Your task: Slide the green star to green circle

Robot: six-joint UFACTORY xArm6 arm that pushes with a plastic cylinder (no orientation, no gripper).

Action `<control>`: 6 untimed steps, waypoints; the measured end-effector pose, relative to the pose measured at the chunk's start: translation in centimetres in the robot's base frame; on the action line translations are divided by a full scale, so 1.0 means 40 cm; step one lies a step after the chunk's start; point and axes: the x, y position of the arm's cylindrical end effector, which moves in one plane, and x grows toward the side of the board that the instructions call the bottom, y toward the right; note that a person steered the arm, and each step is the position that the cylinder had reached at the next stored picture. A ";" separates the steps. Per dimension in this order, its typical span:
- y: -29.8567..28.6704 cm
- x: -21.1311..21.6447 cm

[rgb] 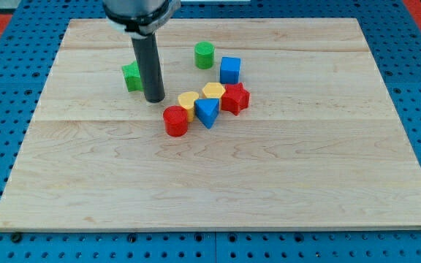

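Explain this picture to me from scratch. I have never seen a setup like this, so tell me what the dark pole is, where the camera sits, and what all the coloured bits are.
There is only one picture, looking down at an angle on a pale wooden board; where the camera is mounted is not on record. The dark pole is the end of a robot arm. It has no hand and holds nothing; its lower end, my tip, slides on the board and pushes blocks.

The tip sits just to the view's right of the green star, partly hiding it. The green circle lies further right, near the view's top, apart from the star. Beside it is a blue cube. Below is a tight cluster: two yellow blocks, a red star-like block, a blue triangular block and a red cylinder.
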 end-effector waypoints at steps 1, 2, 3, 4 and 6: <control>-0.118 -0.089; -0.070 -0.172; 0.006 -0.235; -0.058 -0.189; -0.161 -0.308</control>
